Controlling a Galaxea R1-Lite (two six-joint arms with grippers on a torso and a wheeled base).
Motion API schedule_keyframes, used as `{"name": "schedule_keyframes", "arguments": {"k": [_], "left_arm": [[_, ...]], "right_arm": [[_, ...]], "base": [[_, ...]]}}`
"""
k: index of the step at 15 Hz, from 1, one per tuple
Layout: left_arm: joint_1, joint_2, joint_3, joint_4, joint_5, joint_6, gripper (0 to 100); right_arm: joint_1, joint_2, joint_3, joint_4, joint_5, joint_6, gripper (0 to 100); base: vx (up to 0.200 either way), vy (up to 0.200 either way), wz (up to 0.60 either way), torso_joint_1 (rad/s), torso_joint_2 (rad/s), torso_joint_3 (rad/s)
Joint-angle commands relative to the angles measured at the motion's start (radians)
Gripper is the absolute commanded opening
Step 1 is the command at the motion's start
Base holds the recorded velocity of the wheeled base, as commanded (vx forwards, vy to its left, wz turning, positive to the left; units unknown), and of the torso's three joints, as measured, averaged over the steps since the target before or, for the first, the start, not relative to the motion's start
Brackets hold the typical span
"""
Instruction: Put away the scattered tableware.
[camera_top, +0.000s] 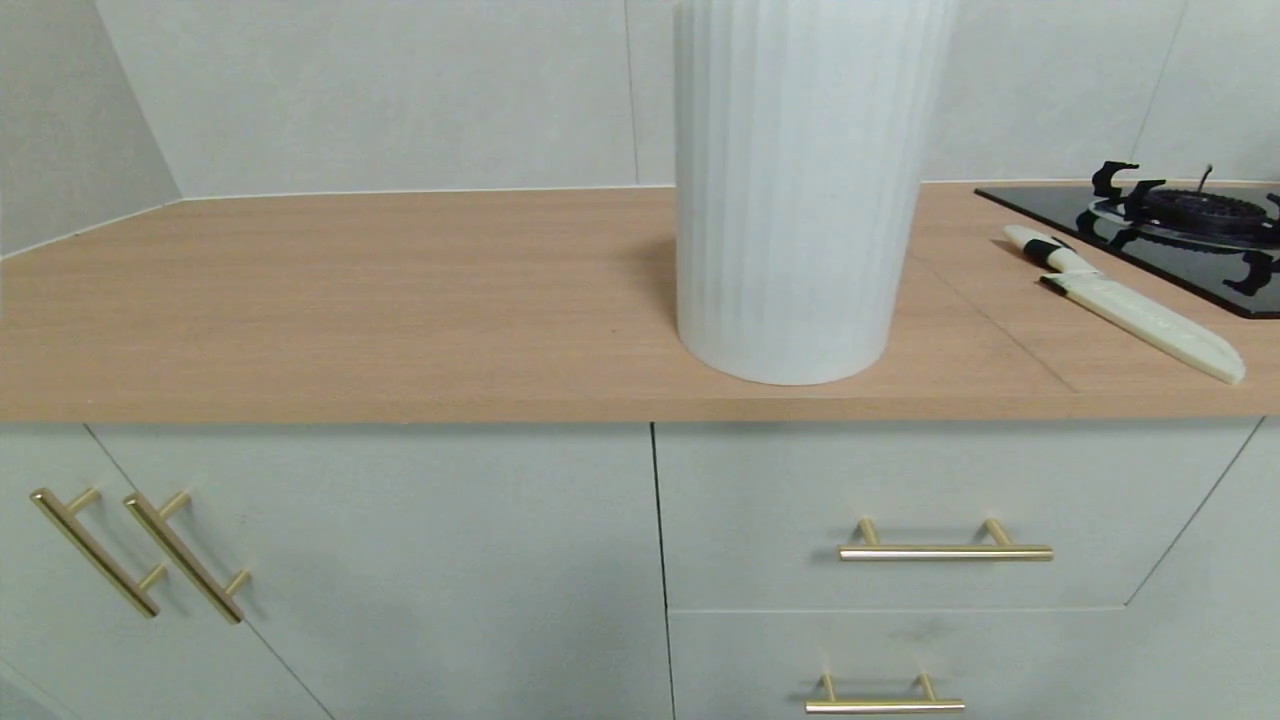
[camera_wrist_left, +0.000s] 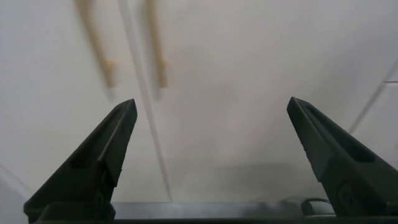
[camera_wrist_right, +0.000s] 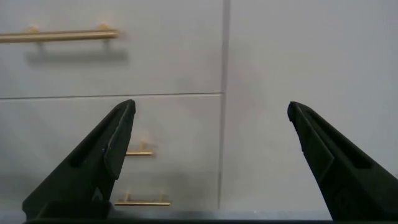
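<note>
On the counter (camera_top: 350, 300), at right, a cream black-banded knife (camera_top: 1128, 310) is laid tip toward 4 o'clock; left pincer (camera_wrist_left: 211, 162) and right pincer (camera_wrist_right: 211, 162) are spread open.

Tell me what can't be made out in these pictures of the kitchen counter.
1. White ribbed container, head view: the upper edge cuts off its top, so its rim and contents are hidden.
2. Stove, head view: cut off by the right edge.
3. Knife, head view: cannot tell whether its handle touches the stove's glass.
4. Top drawer, head view: its closed front hides the inside.
5. Door handles, left wrist view: blurred.
</note>
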Motion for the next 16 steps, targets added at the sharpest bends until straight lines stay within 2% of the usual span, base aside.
{"name": "schedule_keyframes", "arguments": {"k": [1, 16], "left_arm": [[-0.001, 0.0, 0.0, -0.001, 0.0, -0.001, 100], [0.0, 0.0, 0.0, -0.001, 0.0, -0.001, 100]], "right_arm": [[0.0, 0.001, 0.0, 0.0, 0.0, 0.0, 100], [-0.001, 0.001, 0.0, 0.0, 0.0, -0.005, 100]], "base": [[0.0, 0.0, 0.0, 0.0, 0.0, 0.0], [0.0, 0.0, 0.0, 0.0, 0.0, 0.0]]}}
